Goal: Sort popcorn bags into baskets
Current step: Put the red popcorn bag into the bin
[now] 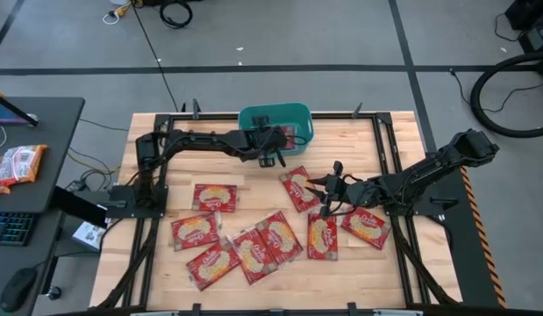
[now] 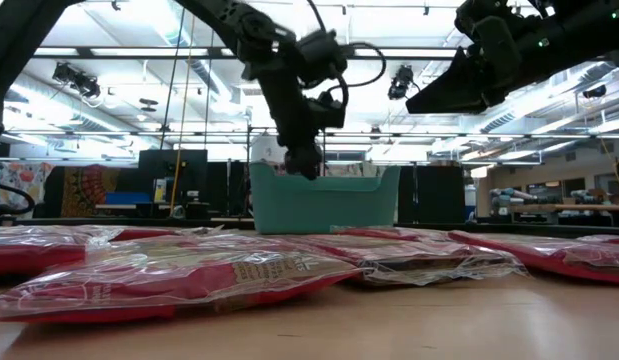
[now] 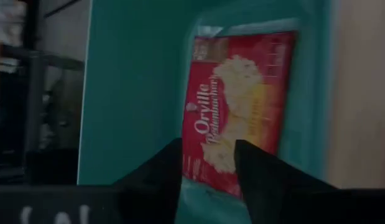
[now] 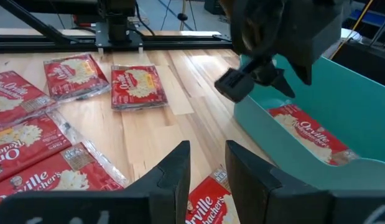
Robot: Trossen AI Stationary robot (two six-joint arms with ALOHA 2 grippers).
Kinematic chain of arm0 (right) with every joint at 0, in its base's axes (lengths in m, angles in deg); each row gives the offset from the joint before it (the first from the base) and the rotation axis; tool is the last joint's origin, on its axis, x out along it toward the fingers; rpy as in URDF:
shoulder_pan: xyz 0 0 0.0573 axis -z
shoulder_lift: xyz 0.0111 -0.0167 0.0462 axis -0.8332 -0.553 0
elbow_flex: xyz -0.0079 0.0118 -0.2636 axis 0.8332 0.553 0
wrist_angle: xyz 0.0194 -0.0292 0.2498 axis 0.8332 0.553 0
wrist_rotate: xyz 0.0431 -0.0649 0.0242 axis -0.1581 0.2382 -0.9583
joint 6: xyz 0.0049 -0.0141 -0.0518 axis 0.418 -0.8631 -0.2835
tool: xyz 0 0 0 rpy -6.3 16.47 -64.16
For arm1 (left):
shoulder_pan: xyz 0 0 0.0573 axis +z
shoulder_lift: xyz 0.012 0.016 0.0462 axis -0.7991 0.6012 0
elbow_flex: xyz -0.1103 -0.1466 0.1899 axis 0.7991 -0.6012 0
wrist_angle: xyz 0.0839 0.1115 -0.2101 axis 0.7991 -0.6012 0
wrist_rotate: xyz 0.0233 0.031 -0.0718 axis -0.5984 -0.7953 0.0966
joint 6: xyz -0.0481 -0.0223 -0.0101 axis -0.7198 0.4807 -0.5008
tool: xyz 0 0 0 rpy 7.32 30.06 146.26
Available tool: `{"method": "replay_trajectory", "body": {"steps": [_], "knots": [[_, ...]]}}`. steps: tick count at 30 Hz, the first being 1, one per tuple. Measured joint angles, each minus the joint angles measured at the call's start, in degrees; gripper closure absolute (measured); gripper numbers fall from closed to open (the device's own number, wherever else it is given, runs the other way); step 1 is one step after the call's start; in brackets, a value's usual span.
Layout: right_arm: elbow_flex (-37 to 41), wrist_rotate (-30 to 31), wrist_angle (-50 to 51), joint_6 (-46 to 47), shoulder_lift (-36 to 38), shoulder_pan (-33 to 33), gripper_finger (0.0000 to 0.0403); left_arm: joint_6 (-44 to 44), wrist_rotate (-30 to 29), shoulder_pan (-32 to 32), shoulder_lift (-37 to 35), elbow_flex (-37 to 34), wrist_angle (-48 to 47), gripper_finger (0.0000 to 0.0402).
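Left gripper (image 1: 273,159), jaws spread, over teal basket (image 1: 253,118); popcorn bag (image 3: 239,106) inside apparently lies lengthwise along basket wall; right gripper (image 1: 322,195) spread.

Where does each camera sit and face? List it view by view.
High: overhead, straight down on the table; both arms, left tool over the teal tub, right tool over popcorn bags.
Low: table-top height, level across bags to tub; arms overhead.
Left wrist: looks into tub; own fingers.
Right wrist: looks across table; own fingers.
All share the tub.
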Motion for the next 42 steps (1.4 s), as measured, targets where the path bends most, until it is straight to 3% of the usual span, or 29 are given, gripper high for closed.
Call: {"method": "replay_trajectory", "body": {"steps": [10, 14, 26, 33, 42], "knots": [[0.00, -0.02, 0.54, 0.12, 0.00, 0.00, 0.0297, 4.01, 17.00, -6.10, -0.85, 5.19, 0.43, 0.0232], [0.00, -0.27, 1.14, 0.09, 0.00, -0.02, 0.0297, 5.88, 20.14, -7.82, -0.85, 5.20, -1.02, 0.0236], [0.00, -0.40, 6.91, 0.86, 1.94, -0.03, 0.0297, 8.06, 24.35, -13.43, -0.76, 5.20, -12.52, 0.0237], [0.00, 0.02, 12.97, 5.01, 7.07, -0.02, 0.0297, 11.68, 24.11, -17.07, 1.41, 5.12, -9.31, 0.0237], [-0.02, -0.32, 20.70, 9.46, 8.10, 0.00, 0.0297, 19.03, 21.40, -18.34, 7.77, 5.10, -1.49, 0.0237]]}}
